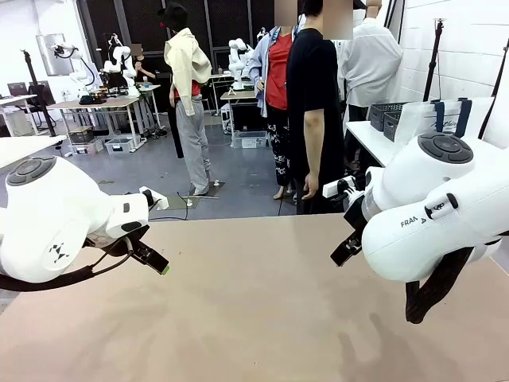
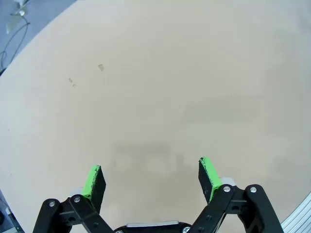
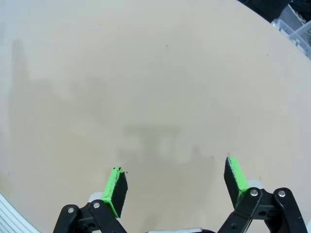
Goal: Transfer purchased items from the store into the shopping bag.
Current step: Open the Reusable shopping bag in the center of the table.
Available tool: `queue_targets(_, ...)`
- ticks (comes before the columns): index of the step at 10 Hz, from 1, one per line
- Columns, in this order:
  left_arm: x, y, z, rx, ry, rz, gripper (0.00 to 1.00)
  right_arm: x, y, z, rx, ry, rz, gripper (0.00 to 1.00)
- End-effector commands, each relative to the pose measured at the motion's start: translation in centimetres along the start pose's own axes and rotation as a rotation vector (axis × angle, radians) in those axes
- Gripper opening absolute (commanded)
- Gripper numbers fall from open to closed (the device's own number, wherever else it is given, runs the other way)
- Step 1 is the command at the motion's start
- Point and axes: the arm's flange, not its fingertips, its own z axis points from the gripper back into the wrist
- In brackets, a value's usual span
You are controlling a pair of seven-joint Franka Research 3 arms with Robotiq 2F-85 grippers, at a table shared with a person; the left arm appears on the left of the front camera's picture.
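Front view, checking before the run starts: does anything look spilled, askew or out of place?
Nothing spilled or damaged. One oddity: the dark grey lattice plastic basket and the translucent whitish plastic bag with navy handles stand on a white side table at far right, off the beige table in front.

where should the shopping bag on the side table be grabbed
By a navy strap handle, probably from above. The shopping bag stands upright on the white side table, with its straps at the top edge. They look narrow enough for two fingers, while the thin translucent wall would likely crumple. Its lower part is hidden behind the right arm.
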Motion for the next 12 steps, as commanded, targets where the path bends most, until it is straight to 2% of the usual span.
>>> queue_targets(1,-0.02,0.06,0.01,0.000,0.000,0.001,1.00,0.00,-0.01,0.00,0.000,0.000,0.000,1.00)
queue_targets(12,-0.02,0.06,0.01,0.000,0.000,0.001,1.00,0.00,-0.01,0.00,0.000,0.000,0.000,1.00)
